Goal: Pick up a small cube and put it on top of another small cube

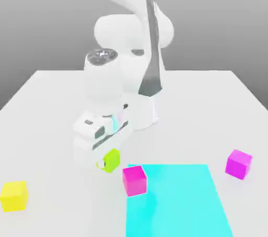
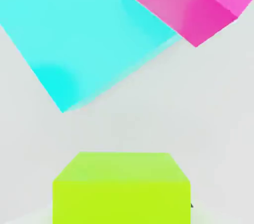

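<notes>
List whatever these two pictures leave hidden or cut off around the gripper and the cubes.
- Gripper, exterior view: its fingertips are hidden behind the hand's white body and the lime-green cube, so contact with the cube cannot be seen.
- Lime-green cube, hand view: its lower part is cut off by the picture's edge.
- Hot-pink cube, hand view: cut off by the picture's edge.
- Cyan mat, exterior view: its near end runs off the picture's edge.
</notes>
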{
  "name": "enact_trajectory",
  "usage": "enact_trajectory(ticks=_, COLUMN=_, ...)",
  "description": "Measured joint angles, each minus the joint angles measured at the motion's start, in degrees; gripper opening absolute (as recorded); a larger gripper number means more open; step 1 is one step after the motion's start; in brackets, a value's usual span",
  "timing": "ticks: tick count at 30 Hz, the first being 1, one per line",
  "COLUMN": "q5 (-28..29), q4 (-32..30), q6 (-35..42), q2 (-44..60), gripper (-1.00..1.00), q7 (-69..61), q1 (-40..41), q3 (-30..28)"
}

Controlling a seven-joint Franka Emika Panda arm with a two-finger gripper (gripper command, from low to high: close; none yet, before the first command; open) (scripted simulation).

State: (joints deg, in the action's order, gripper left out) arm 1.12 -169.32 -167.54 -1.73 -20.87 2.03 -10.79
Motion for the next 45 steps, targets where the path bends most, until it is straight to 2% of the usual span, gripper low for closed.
enact_trajectory(ticks=20, q5=-25.8, q4=14.15, q6=2.35, q2=12.59, gripper=-1.0, q7=27.08, q1=0.77, q3=1.58)
enact_trajectory(ticks=26, q5=-31.78, q4=19.02, q6=3.75, q2=16.15, gripper=-1.0, q7=36.66, q1=0.74, q3=1.73)
enact_trajectory(ticks=32, q5=-25.47, q4=23.77, q6=6.84, q2=14.92, gripper=-1.0, q7=52.43, q1=-9.75, q3=2.87)
enact_trajectory(ticks=39, q5=-14.39, q4=21.02, q6=9.24, q2=9.58, gripper=-1.0, q7=54.58, q1=-19.21, q3=8.83)
enact_trajectory(ticks=45, q5=-7.67, q4=18.5, q6=11.88, q2=5.19, gripper=-1.0, q7=53.21, q1=-28.53, q3=14.68)
